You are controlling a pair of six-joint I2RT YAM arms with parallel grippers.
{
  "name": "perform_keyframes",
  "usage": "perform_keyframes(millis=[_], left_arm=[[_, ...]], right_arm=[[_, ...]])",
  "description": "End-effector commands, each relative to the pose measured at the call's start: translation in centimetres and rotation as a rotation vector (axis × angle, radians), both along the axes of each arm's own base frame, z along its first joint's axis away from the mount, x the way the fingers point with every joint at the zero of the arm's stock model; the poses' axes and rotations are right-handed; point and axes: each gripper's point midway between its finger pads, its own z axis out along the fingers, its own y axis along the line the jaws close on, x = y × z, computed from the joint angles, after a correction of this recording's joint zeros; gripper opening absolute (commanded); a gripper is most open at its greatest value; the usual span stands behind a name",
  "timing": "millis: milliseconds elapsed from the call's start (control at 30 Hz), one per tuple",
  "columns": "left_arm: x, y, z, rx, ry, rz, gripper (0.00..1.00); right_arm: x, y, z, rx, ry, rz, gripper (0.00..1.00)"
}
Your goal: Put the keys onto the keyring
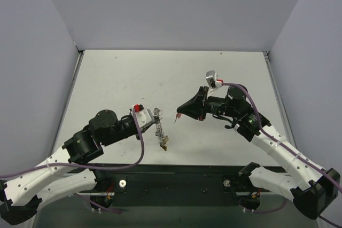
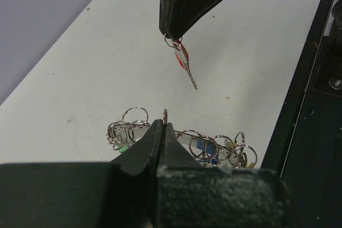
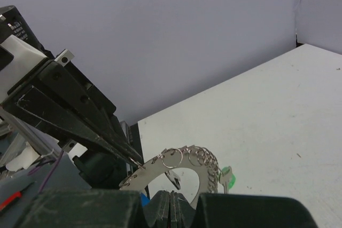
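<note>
The left jaws clamp the rim of the keyring (image 3: 155, 170); just beside the keyring, the right jaws pinch a dangling red key (image 2: 182, 58).

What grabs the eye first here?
Two grippers face each other over the middle of the table. The left gripper is shut on the keyring, a silvery hoop strung with small rings that hangs below it, gold tag at the low end. The right gripper is shut on a red key dangling in the air, apart from the keyring.
</note>
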Motion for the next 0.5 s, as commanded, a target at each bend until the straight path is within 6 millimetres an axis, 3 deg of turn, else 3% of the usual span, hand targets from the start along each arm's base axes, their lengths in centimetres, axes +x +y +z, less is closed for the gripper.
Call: perform_keyframes(millis=[0,467], left_arm=[[-0.7,-0.9,4.7,-0.138,-0.098,-0.066,0.0],[-0.1,0.4,5.8,-0.234,-0.073,-0.024,0.0]], right_arm=[[-0.6,1.0,5.0,0.12,-0.118,0.036,0.0],[-1.7,3.5,5.9,0.188,-0.14,0.057,0.0]])
